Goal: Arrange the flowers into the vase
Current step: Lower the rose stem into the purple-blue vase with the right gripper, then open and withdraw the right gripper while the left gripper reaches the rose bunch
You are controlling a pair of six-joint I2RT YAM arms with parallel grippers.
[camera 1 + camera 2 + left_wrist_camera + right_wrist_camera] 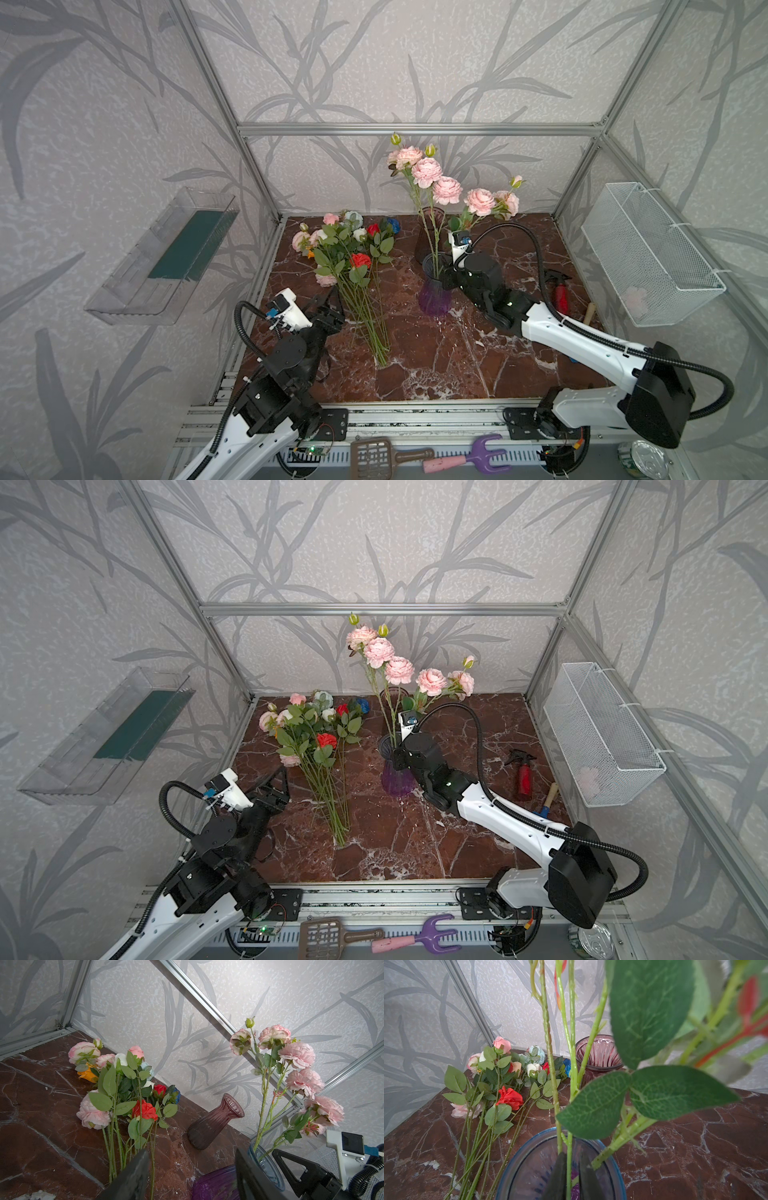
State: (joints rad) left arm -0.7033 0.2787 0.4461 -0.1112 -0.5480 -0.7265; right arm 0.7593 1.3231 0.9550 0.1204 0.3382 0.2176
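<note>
Judging from the thin stems, the flowers [353, 266] heaped on the table [415, 365] near the purple vase [434, 297] look light, bendy and crushable at the head — best pinched on bare lower stem — while the left gripper [192, 1153] stands spread and the right gripper [572, 1169] straddles a peony stem [569, 1147] in the vase, pinching or not I cannot tell.

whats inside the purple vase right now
Green stems of the pink peony spray stand in the purple vase, and the right gripper reaches into its mouth beside one stem. Stem ends are hidden by tinted glass.

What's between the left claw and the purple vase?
Stems of the loose flowers lie between left claw and purple vase; seen in both top views.
</note>
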